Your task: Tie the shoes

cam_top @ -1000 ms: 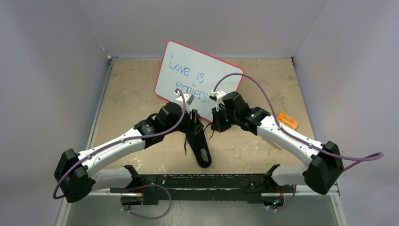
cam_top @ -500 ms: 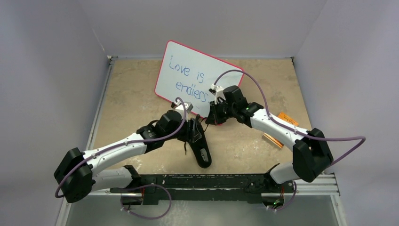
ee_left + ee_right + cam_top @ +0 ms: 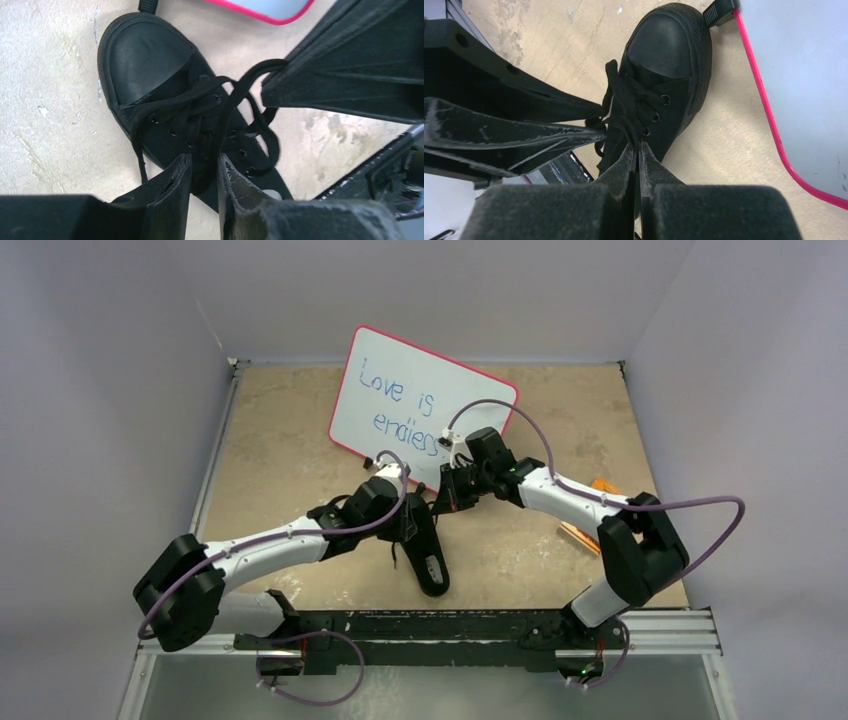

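Here's a mottled beige worktop boxed in on three sides by plain pale grey walls, evenly lit, with a pink-edged whiteboard askew near the back, a small orange tag at right, and a black rail along the near edge.

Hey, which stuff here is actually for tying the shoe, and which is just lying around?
For the job: black sneaker, laces, left gripper and right gripper, the right pinching a lace, the left closing on one.
Just lying about: whiteboard, orange tag.
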